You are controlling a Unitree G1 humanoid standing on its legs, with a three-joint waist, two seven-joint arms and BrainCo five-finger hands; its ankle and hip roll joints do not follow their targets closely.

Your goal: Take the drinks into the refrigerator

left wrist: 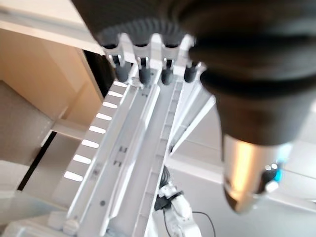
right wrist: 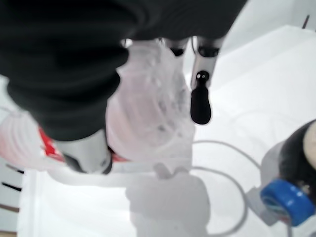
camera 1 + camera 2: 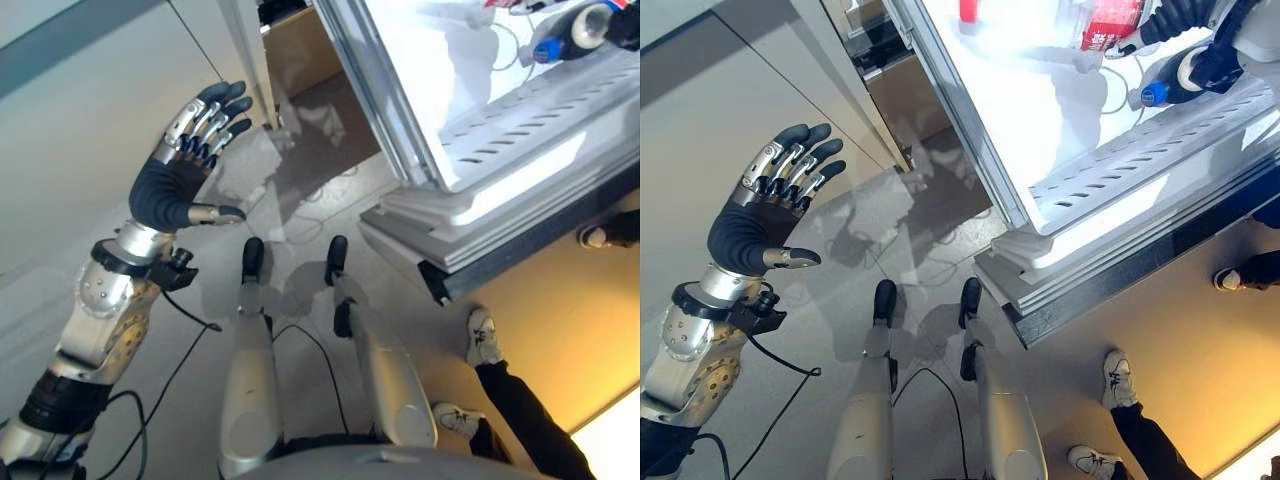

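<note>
Right hand (image 3: 1175,22) pinching clear bottle (image 2: 148,118) inside refrigerator (image 3: 1060,215), left hand (image 3: 185,165) spread — raised

Refrigerator interior (image 3: 1040,90) is blown out to near-white; shelf detail is lost in glare. Strong light is thrown from it across the door shelf (image 3: 520,130). A warm glow is seen far right on the floor (image 3: 560,330). Soft shadows are cast on the floor. In the right wrist view, the clear bottle (image 2: 148,118) and blue-capped bottle (image 2: 286,202) are blurred.

A person's white shoes (image 3: 482,338) and dark trouser leg (image 3: 525,410) on the floor
</note>
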